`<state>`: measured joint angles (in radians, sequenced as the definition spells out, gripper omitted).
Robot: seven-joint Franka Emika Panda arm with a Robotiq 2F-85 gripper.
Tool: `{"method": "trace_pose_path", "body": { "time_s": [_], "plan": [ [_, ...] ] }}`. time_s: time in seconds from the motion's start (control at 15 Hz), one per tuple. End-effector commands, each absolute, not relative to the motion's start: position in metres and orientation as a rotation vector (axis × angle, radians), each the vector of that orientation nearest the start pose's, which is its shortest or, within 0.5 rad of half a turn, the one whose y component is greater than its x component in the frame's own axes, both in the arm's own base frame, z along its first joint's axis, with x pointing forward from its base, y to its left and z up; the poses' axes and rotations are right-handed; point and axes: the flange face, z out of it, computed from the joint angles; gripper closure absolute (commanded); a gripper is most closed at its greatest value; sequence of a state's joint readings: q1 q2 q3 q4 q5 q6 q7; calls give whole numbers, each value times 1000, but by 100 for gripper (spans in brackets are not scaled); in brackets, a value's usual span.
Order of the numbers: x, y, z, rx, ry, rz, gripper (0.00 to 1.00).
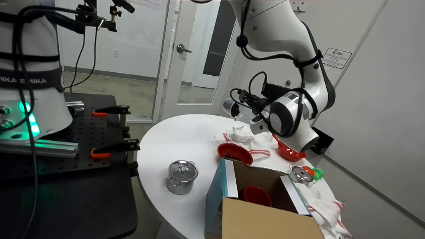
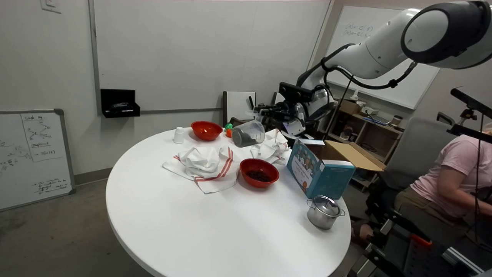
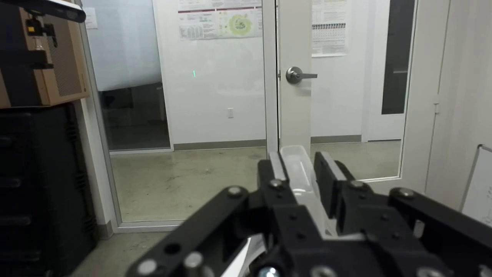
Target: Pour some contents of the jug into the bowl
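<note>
1. Jug (image 2: pixel 248 134): hung tilted, presumably to pour, between 11 and 12 o'clock of red bowl (image 2: pixel 260 164) in an exterior view.
2. Gripper (image 3: pixel 302 167): pinched jug's handle (image 3: pixel 301 179), likely for tipping.
3. Dark pieces (image 2: pixel 258 176): lay in red bowl.

Here's the jug (image 2: pixel 248 134) in smooth, translucent plastic, and beside the carton (image 2: pixel 332 181) the red bowl (image 2: pixel 261 165) shines glossy! Polished metal gleams on the lidded pot (image 2: pixel 321 219) near the edge of the smooth, soft-sheened table (image 2: pixel 215 231). Rumpled cloth, both red-striped towels (image 2: pixel 203 159)! The carton: smooth printed card outside, matt brown within.
</note>
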<state>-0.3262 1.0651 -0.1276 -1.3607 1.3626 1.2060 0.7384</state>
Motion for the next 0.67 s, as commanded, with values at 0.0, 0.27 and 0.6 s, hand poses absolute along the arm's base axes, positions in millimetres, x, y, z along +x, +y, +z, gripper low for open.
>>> {"method": "trace_pose_path", "body": {
  "time_s": [0.0,0.27,0.6],
  "plan": [
    [639,-130,126,-1209,1345,1247,94],
    [644,-115,128,-1301,1476,1157,94],
    [643,-101,132,-1456,1662,1035,94]
  ]
}}
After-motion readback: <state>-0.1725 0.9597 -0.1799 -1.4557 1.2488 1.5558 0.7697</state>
